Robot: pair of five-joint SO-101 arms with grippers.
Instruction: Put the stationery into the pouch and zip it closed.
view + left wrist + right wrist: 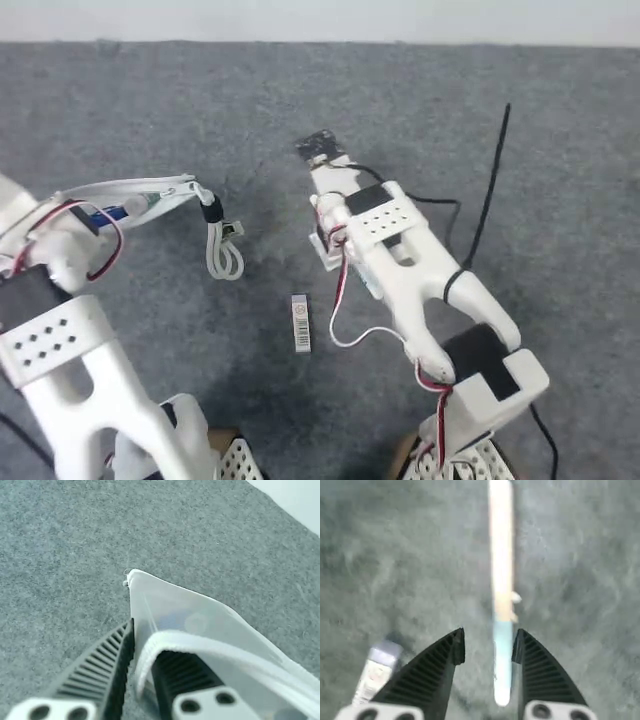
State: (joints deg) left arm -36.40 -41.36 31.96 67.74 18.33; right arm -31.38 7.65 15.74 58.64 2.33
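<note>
One grey, carpet-textured desk (520, 100) carries everything. Two white arms stand on it: the left arm (70, 350) at the near left, the right arm (420, 290) stretching away through the middle.

There is one pouch (200, 625), translucent with a white zipper band along its mouth. Faint blue shapes show through its wall. It is raised off the desk in front of the left arm. The left end effector (142, 645) is clamped nearly closed on the mouth, with the white band pinched between its two ribbed black fingers. One white cord loop (224, 258) hangs from the pouch's far end towards the desk.

There is one pen (501, 555), pale with a blue end, lying flat on the desk. It sits in the gap of the right end effector (489, 635), which is part open and holds nothing. The blue end lies between the fingertips with a little space on either side, and the rest runs straight out ahead.

One small white labelled block (300, 322) lies on the desk between the arms, just beside the right arm and well apart from the pouch.
</note>
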